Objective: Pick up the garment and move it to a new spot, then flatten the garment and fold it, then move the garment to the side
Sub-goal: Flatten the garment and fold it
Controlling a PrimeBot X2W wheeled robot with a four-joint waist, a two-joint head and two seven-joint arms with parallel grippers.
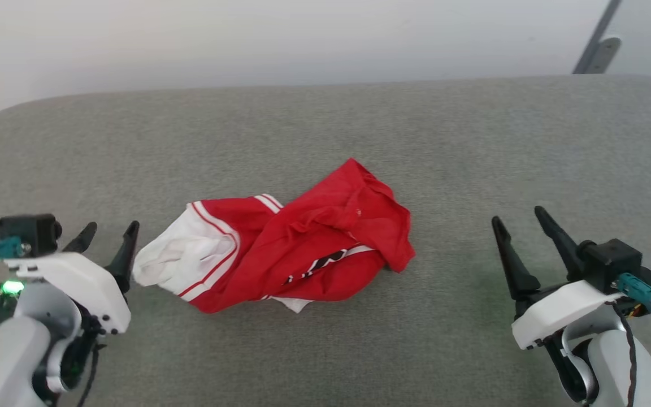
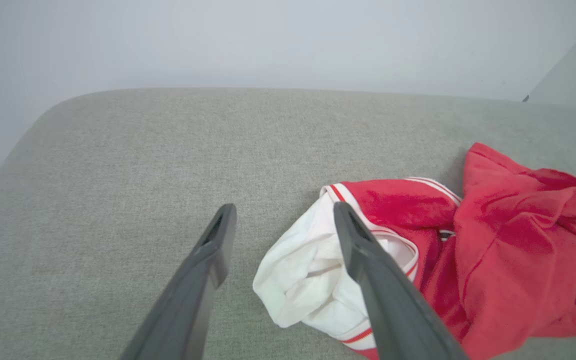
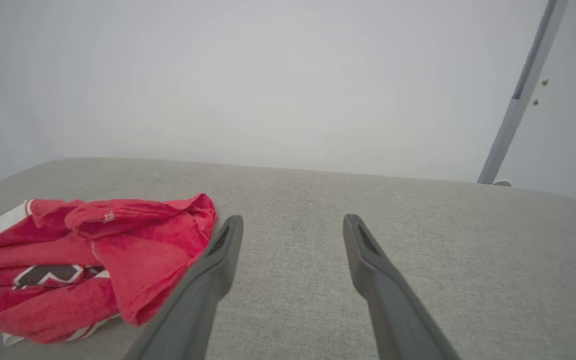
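Risking a pinch through several bunched layers of the garment (image 1: 303, 249), with left gripper (image 1: 111, 230) and right gripper (image 1: 517, 217) both wide, empty.

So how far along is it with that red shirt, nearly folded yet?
Not far. Done: nothing I can vouch for. The shirt lies in a crumpled heap on the grey cushion, neither flattened nor folded. In hand: nothing. The left fingers stand open beside its white sleeve, and the right fingers are open, well clear of it. Left to do: flattening, folding and moving it aside.
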